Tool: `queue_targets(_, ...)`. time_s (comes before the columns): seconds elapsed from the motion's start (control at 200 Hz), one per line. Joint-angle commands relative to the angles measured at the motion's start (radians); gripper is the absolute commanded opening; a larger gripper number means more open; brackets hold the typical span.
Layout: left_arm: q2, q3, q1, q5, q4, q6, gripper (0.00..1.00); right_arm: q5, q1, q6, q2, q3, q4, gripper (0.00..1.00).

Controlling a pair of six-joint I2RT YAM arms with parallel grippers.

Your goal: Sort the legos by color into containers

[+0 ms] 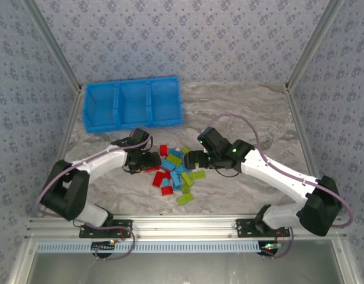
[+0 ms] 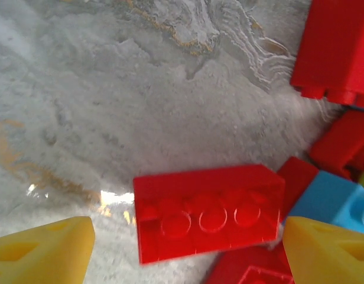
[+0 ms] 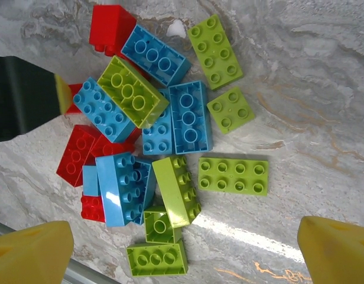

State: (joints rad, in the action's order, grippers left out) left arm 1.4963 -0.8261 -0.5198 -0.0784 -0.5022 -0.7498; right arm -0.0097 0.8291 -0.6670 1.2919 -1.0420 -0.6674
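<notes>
Table [image 1: 259, 118]: grey marble top, with both arms reaching in from the near edge.
Bin [image 1: 135, 125]: bright blue with three compartments, at the far left, well apart from the bricks and on the left arm's side.
Legos [image 1: 173, 171]: red, light blue and lime green, still one mixed heap mid-table between the two arms.
Right gripper [image 3: 183, 248]: spread wide and gripping nothing, hanging over the right part of the heap with green and blue bricks below it.
Left gripper [image 2: 185, 248]: also open and bare, down low at the heap's left edge.
Red brick [image 2: 208, 210]: lies on the table between the left fingertips at the heap's edge, touching its red neighbours.
Deciding relation: the brick's long axis runs from finger to finger, so I reckon the jaws would close on its short ends. The left arm looks the nearer one to carry it to the bin.
</notes>
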Motion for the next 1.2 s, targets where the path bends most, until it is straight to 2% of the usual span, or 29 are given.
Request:
queue_targets(0.0,0.055,-0.051,-0.005,0.01,0.03,0.006,0.84,0.042,0.001,-0.035,-0.039,0.021,-0.023,1.0)
queue_targets(0.265,0.106,-0.051,-0.004,0.003,0.053,0.022,0.84,0.055,-0.008,-0.037,-0.047,0.036,-0.017,1.0)
queue_targets(0.49,0.128,-0.063,-0.005,0.072,-0.048,0.041,0.62,0.042,-0.006,-0.037,-0.042,0.028,-0.011,1.0)
queue_targets(0.62,0.089,-0.061,-0.003,0.065,-0.052,0.039,0.56,0.04,-0.007,-0.038,-0.042,0.03,-0.004,1.0)
queue_targets(0.775,-0.031,-0.1,0.02,0.104,-0.092,0.04,0.52,0.042,-0.001,-0.043,-0.047,0.03,-0.003,1.0)
queue_targets(0.914,-0.141,-0.201,0.1,0.274,-0.143,0.086,0.5,0.053,-0.002,-0.043,-0.061,0.038,0.004,1.0)
queue_targets(1.009,-0.151,-0.306,0.218,0.331,-0.129,0.127,0.51,0.056,0.0,-0.039,-0.069,0.042,0.008,1.0)
queue_targets(1.099,-0.087,-0.411,0.335,0.344,-0.081,0.149,0.5,0.062,-0.001,-0.042,-0.082,0.054,0.011,1.0)
queue_targets(1.199,0.06,-0.584,0.424,0.342,-0.107,0.154,0.5,0.068,0.0,-0.046,-0.105,0.07,0.017,1.0)
